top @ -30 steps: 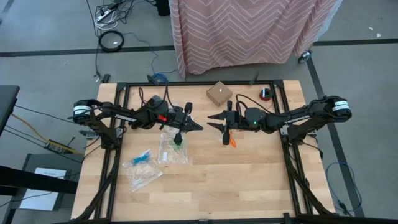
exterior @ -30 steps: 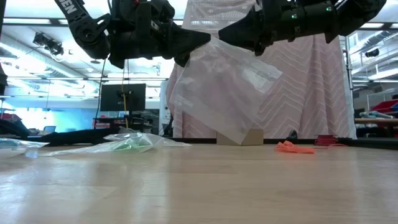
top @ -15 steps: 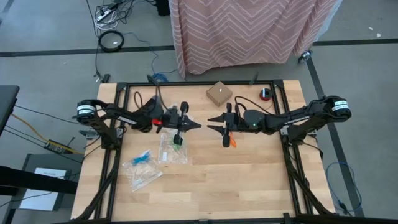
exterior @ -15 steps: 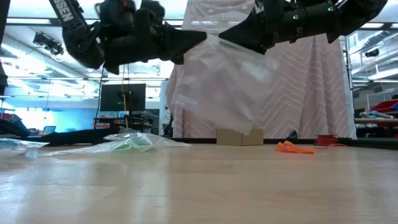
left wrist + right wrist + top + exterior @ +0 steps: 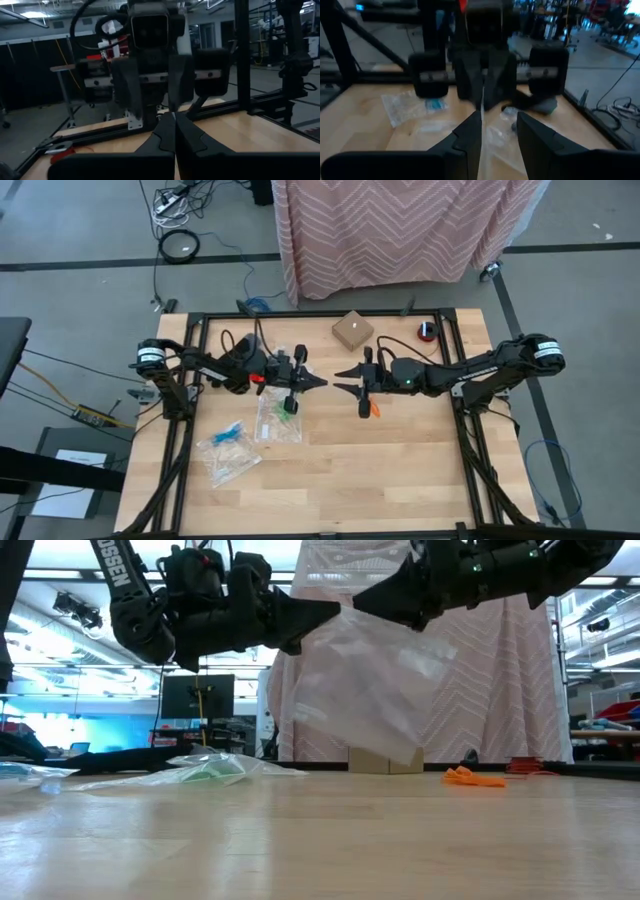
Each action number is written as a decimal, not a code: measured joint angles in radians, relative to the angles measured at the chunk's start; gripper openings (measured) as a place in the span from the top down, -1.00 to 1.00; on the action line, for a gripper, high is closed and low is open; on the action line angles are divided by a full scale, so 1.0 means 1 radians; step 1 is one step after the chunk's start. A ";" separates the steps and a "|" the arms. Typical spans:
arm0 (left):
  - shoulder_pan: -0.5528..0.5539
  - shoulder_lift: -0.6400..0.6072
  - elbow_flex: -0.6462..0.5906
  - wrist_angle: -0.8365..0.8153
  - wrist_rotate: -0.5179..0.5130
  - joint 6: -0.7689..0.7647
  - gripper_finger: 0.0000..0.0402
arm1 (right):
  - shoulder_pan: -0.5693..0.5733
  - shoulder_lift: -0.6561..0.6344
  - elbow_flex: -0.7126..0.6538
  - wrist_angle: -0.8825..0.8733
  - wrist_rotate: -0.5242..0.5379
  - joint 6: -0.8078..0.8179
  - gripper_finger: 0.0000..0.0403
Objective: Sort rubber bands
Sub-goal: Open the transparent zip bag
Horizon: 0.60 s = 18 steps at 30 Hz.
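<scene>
Wooden bench with a black frame around it, seen from above, from bench height and from both wrists. A small heap of orange rubber bands lies loose on the wood near the middle of the bench, a little toward its right edge; from bench height the same heap sits flat on the surface. Green rubber bands lie inside a clear zip bag left of the middle. Blue rubber bands lie inside another clear zip bag, closer to the left edge and the near edge.

A third clear bag hangs in the air above the bench, its lowest corner just above the wood. The left gripper has its fingers pressed together, pinching a top corner of this hanging bag. The right gripper faces it tip to tip, just beside it over the middle of the bench, above the bag's top edge. From its own wrist, the right gripper shows its fingers spread with a clear gap between them; whether they touch the bag cannot be told.

A small cardboard box sits at the far edge near the middle. A small red and black object lies toward the far right corner. Beyond the far edge hangs a pink chevron-patterned cloth.
</scene>
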 joint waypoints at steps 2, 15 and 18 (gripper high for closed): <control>0.000 0.000 0.000 0.001 0.004 -0.003 1.00 | -0.001 0.000 0.000 -0.028 0.011 0.000 0.44; 0.000 -0.002 0.000 -0.009 0.012 -0.019 1.00 | -0.001 -0.001 0.000 0.008 0.014 -0.001 0.44; 0.000 -0.002 0.000 -0.008 0.012 -0.019 1.00 | -0.004 -0.001 0.000 -0.026 0.013 0.000 0.44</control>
